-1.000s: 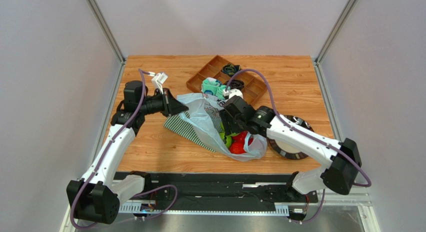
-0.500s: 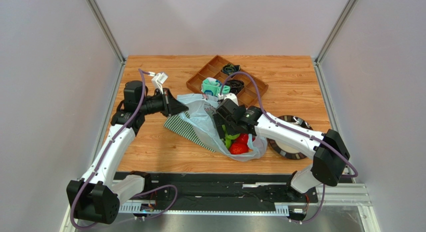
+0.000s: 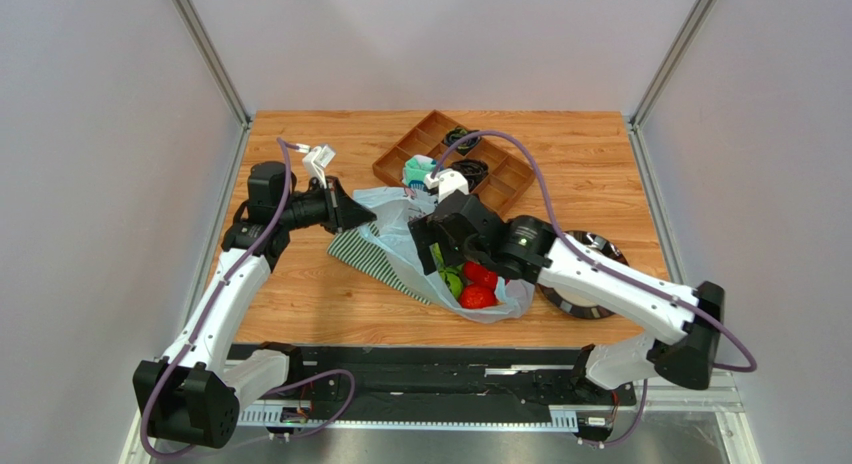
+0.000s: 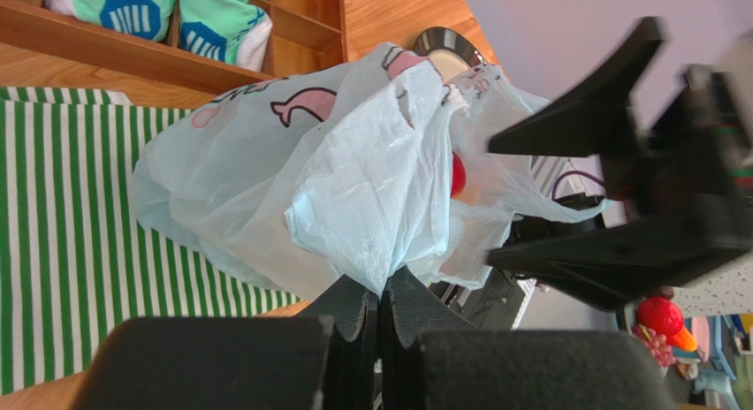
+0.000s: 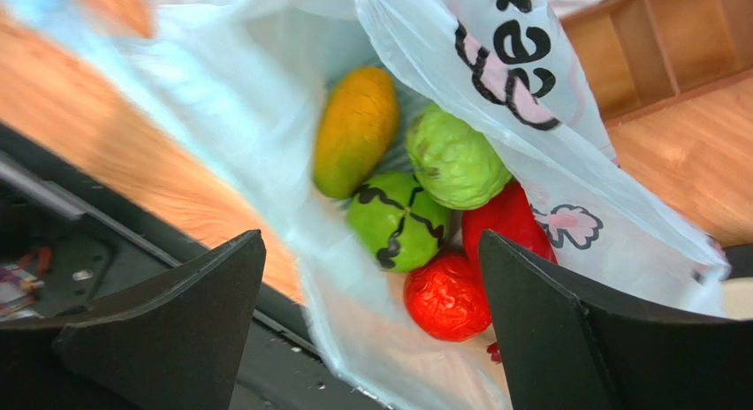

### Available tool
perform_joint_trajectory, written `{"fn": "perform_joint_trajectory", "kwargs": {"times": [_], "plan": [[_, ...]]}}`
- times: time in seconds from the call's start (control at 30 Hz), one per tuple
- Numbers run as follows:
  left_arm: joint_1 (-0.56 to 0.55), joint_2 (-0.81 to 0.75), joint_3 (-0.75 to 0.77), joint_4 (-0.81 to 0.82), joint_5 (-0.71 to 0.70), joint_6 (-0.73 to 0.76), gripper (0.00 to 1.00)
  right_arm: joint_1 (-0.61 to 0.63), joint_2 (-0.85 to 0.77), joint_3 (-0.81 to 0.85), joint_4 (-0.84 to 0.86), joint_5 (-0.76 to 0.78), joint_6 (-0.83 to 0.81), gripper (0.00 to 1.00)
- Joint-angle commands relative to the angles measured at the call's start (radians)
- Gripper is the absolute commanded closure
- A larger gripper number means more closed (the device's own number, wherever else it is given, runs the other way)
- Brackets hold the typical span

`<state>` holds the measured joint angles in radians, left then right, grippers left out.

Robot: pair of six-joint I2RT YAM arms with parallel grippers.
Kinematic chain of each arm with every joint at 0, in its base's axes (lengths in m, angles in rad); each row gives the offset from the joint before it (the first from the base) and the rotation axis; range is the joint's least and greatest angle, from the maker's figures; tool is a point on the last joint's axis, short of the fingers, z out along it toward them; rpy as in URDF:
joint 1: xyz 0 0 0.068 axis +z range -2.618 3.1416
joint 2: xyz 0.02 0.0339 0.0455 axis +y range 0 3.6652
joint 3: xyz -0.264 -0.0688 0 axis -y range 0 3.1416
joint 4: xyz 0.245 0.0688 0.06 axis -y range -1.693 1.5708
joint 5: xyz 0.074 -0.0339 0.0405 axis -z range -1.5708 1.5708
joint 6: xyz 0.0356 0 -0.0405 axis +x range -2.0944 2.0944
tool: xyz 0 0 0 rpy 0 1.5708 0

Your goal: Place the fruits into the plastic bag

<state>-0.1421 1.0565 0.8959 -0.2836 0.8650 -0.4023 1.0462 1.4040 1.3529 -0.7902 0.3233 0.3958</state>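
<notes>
**Fruit released, right gripper open over the bag**
Our right gripper [image 5: 371, 251] has just spread wide and empty above the fruits [image 5: 402, 220], which lie inside the plastic bag [image 3: 400, 219] at frame centre, so the task looks nearly done. Our left gripper [image 4: 380, 304] stays clamped on the bag's rim. The tray [image 3: 420, 142] crowds the upper edge; bare table [image 3: 590, 164] lies upper right.

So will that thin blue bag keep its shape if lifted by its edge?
Probably not: the plastic bag looks thin and crumpled where the left gripper pinches it, so likely floppy. The fruits pooled inside would probably sag its bottom and roll together.
</notes>
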Motion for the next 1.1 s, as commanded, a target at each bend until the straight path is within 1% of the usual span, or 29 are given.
{"fn": "perform_joint_trajectory", "kwargs": {"times": [0.0, 0.03, 0.07, 0.23, 0.37, 0.5, 0.57, 0.73, 0.8, 0.87, 0.9, 0.93, 0.97, 1.0, 1.07], "plan": [[0.006, -0.007, 0.018, -0.019, -0.038, 0.031, 1.00, 0.015, -0.167, 0.040, 0.000, 0.048, 0.029, 0.06], [0.004, -0.009, 0.018, -0.019, -0.038, 0.031, 1.00, 0.015, -0.231, 0.025, 0.008, 0.045, 0.046, 0.07], [0.006, -0.007, 0.018, -0.019, -0.038, 0.030, 1.00, 0.015, -0.261, -0.001, 0.008, 0.043, 0.058, 0.09], [0.004, -0.001, 0.018, -0.022, -0.043, 0.028, 1.00, 0.015, -0.449, -0.101, -0.039, 0.048, 0.142, 0.11], [0.004, 0.002, 0.018, -0.023, -0.047, 0.025, 1.00, 0.015, -0.546, -0.198, -0.086, 0.031, 0.187, 0.15], [0.006, 0.000, 0.018, -0.025, -0.052, 0.026, 1.00, 0.015, -0.589, -0.282, -0.096, -0.013, 0.219, 0.17], [0.004, 0.003, 0.018, -0.026, -0.050, 0.028, 1.00, 0.015, -0.594, -0.297, -0.095, -0.024, 0.224, 0.18], [0.004, 0.005, 0.017, -0.028, -0.055, 0.030, 1.00, 0.015, -0.583, -0.342, -0.072, -0.020, 0.213, 0.20], [0.004, 0.008, 0.020, -0.028, -0.055, 0.031, 1.00, 0.015, -0.571, -0.356, -0.047, -0.009, 0.203, 0.22], [0.004, 0.011, 0.021, -0.031, -0.054, 0.034, 1.00, 0.015, -0.554, -0.365, -0.026, -0.004, 0.190, 0.35], [0.004, 0.011, 0.021, -0.029, -0.052, 0.036, 1.00, 0.015, -0.547, -0.364, -0.005, 0.003, 0.184, 0.45], [0.004, 0.014, 0.021, -0.026, -0.050, 0.036, 1.00, 0.014, -0.542, -0.359, 0.002, 0.032, 0.181, 0.74], [0.004, 0.022, 0.023, -0.022, -0.046, 0.034, 1.00, 0.014, -0.539, -0.338, 0.008, 0.051, 0.175, 0.89], [0.004, 0.025, 0.032, -0.019, -0.041, 0.030, 1.00, 0.012, -0.540, -0.322, 0.014, 0.072, 0.163, 0.99], [0.003, 0.039, 0.054, -0.020, -0.038, 0.014, 1.00, 0.003, -0.533, -0.264, 0.016, 0.129, 0.083, 1.00]]}}
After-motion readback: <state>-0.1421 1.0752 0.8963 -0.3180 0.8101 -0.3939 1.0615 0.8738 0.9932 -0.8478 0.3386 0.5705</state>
